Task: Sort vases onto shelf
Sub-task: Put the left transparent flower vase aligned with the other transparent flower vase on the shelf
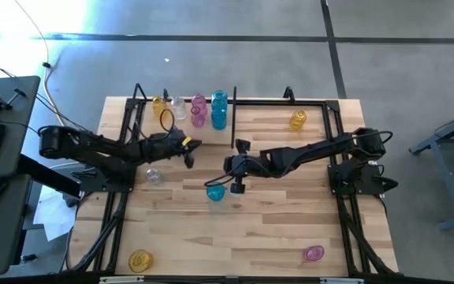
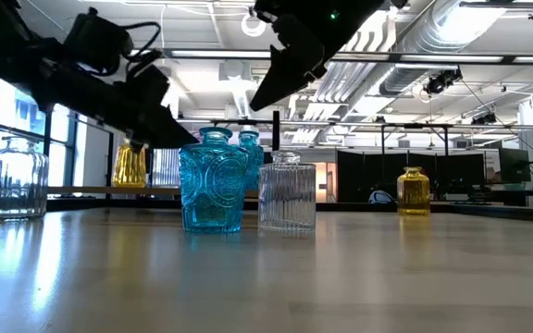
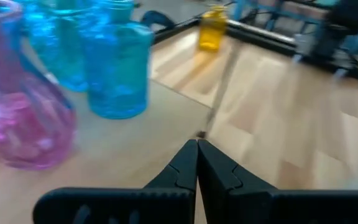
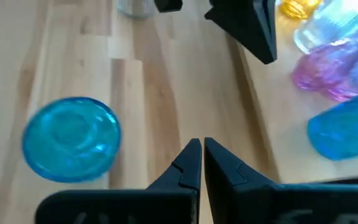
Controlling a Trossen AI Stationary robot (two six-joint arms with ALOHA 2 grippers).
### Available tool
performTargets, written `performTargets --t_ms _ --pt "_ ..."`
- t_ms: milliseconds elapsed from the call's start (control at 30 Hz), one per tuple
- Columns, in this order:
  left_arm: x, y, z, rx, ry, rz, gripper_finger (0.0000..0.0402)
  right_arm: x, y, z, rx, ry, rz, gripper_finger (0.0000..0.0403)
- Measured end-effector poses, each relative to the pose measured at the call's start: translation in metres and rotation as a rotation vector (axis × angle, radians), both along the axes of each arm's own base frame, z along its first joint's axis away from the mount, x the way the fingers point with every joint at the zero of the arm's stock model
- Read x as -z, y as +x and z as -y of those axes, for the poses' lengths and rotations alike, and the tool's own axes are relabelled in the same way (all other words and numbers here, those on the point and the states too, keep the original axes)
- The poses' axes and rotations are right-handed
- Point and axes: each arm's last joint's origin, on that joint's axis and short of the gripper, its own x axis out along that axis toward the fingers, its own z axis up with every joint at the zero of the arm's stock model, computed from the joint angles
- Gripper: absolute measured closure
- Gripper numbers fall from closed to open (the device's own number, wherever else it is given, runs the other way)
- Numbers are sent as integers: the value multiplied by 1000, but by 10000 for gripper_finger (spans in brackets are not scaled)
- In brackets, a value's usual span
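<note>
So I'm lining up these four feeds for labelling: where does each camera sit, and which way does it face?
High view: above the table, straight down; both arms, shelf.
Low view: at table-top height, looking level across into the room; arms overhead, blue vase.
Left wrist view: on the left arm, past its shut fingers toward the pink vase.
Right wrist view: on the right arm, over its shut fingers.
Shared: the blue vase shows in the high, low and right wrist views.

No writing to read here: nothing legible on the teal-blue vase [image 2: 211,181], whose front carries only a raised round emblem, and nothing on the ribbed clear vase [image 2: 287,191] just beside it or the yellow vase [image 2: 413,191] farther off. The bench [image 1: 243,229] bears no label either.
</note>
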Motion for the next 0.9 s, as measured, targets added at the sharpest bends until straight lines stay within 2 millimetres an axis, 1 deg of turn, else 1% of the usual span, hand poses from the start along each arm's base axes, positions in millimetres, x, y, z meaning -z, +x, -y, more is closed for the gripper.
performTargets --t_ms 67,167,267,367,433,567,633,700,800,900 --pt "0 -3 7 34 12 15 401 9 -2 -3 -24 23 18 403" --pt "1 -6 17 88 48 28 401 29 -10 -5 -23 64 45 403" --pt "0 -8 25 139 53 35 401 40 -20 -8 -13 105 127 403" --pt "-2 -7 32 233 59 47 401 51 -29 -14 -30 124 204 403" --pt "-2 -6 36 296 62 47 401 51 -34 -19 -41 129 277 403" --pt "-2 -6 42 391 47 57 401 55 -46 -23 -35 115 357 403" --pt "-3 -5 45 428 42 68 401 57 -51 -23 -30 104 371 403" --pt "-4 -5 47 454 40 82 401 57 -53 -23 -29 108 399 403" --pt "-5 -4 49 474 36 87 401 63 -56 -22 -30 107 389 403" --pt "-7 -2 49 487 27 97 401 63 -57 -22 -30 112 392 403"
